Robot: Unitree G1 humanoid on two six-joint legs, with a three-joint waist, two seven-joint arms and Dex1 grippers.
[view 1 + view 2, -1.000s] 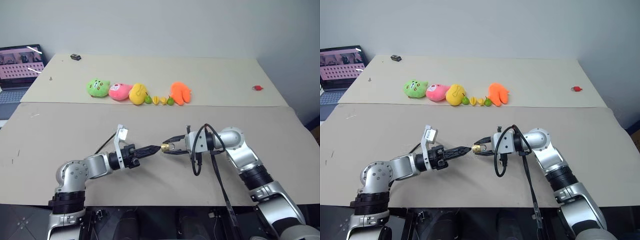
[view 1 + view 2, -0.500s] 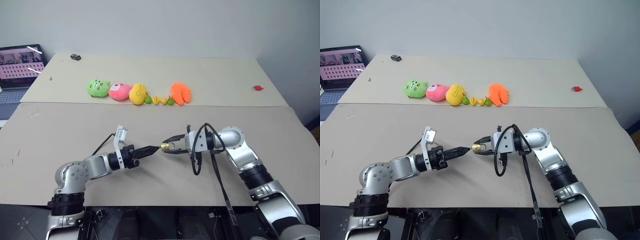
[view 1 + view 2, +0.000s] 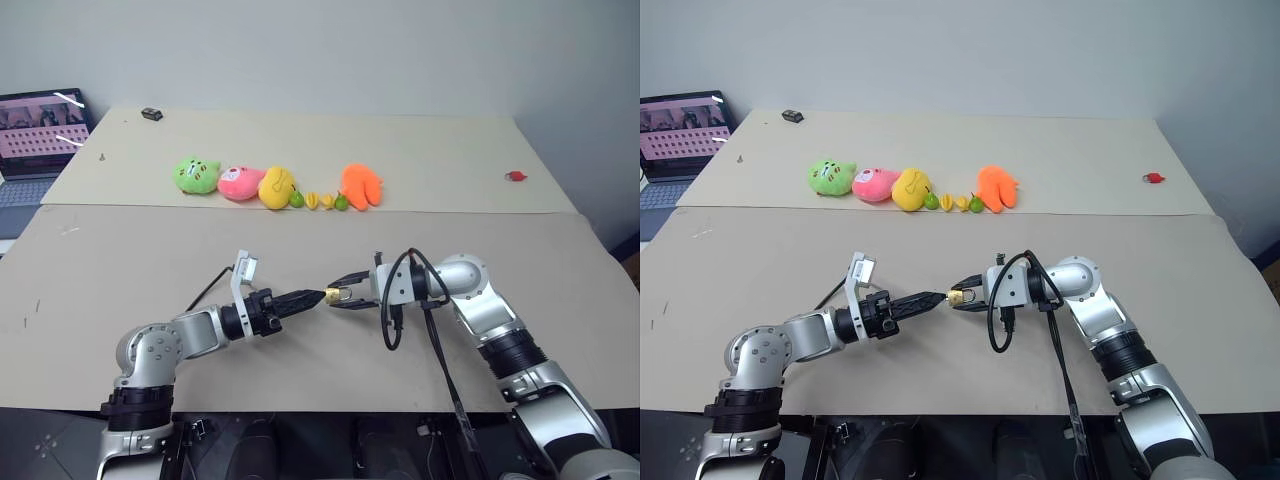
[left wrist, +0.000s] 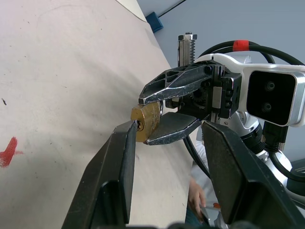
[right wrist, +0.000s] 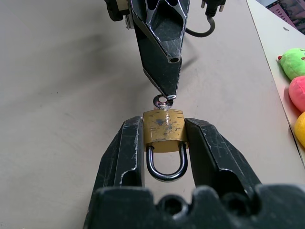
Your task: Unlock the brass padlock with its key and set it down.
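The brass padlock [image 5: 163, 125] is a small gold block with a silvery shackle [image 5: 166, 168]. It hangs just above the table's middle, with my right gripper [image 3: 341, 291] shut on its two sides. A small key [image 5: 163, 100] sticks out of the padlock's end that faces my left gripper [image 3: 312, 296]. That gripper is open: one finger [image 4: 125, 143] ends right beside the keyhole, the other [image 4: 224, 152] stands well apart. Nothing is held between them. The shackle looks closed and points back toward my right wrist.
A row of plush toys [image 3: 240, 182] and small toy fruits [image 3: 325, 201] lies across the far table. A laptop [image 3: 38, 128] stands at the far left, a small black object [image 3: 151, 114] to the right of it, a red item [image 3: 515, 176] far right. A black cable [image 3: 392, 318] loops at my right wrist.
My left gripper's fingers have spread apart and let go of the key, which stays in the padlock. Neither arm has moved, and the right gripper keeps its hold.
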